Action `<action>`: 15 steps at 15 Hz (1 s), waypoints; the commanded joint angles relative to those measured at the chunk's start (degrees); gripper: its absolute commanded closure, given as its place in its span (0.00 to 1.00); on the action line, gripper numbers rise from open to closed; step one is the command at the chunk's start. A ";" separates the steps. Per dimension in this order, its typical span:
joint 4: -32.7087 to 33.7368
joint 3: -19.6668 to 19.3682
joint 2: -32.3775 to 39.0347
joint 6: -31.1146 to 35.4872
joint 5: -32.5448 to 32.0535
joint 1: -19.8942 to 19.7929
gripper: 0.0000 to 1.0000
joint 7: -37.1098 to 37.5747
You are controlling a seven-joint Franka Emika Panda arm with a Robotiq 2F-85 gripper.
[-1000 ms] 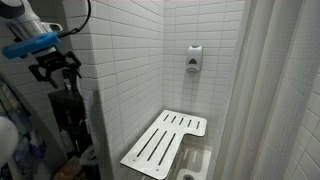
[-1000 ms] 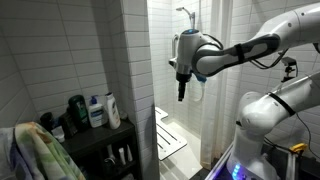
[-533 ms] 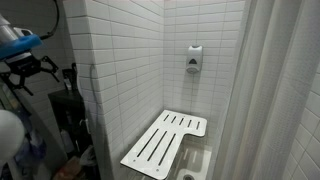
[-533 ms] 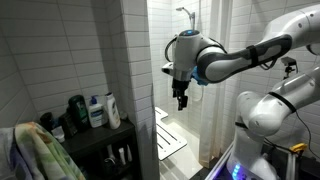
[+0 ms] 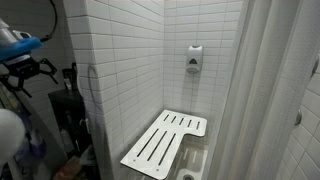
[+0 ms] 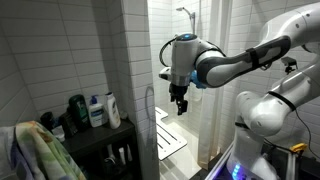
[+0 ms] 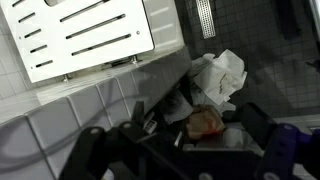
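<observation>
Your end effector (image 6: 180, 106) pointed downward with its fingers spread wide, pinching nothing and touching no surface. Nearest to it was the tiled wall corner (image 6: 135, 80), just to its left in an exterior view. A thin grey loop (image 6: 150, 104) of shadow fell on that edge between the two.

In an exterior view the end effector (image 5: 27, 74) sat at the far left edge. The wall corner (image 5: 85, 90) stood between it and the white slatted shower seat (image 5: 165, 140), which was folded out low in the stall. A soap dispenser (image 5: 194, 58) was fixed to the back wall above the seat, well apart from your tool. The shower curtain (image 5: 275, 90) filled the right of the frame.

In the wrist view the seat (image 7: 85, 35) took the upper left and a floor drain (image 7: 205, 15) the top right. The tiled corner (image 7: 60, 115) crossed the lower left. Beside it lay crumpled white material (image 7: 218, 75), too blurred to name.

Bottles (image 6: 98, 110) stood on a dark shelf at lower left, with a towel (image 6: 35, 150) in front of them.
</observation>
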 commanded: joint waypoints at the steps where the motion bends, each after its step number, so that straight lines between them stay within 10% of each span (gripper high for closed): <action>1: 0.35 -2.52 -0.97 0.85 0.14 -1.00 0.00 -4.85; 15: 15.37 -2.93 20.78 16.37 9.09 12.12 0.00 -30.14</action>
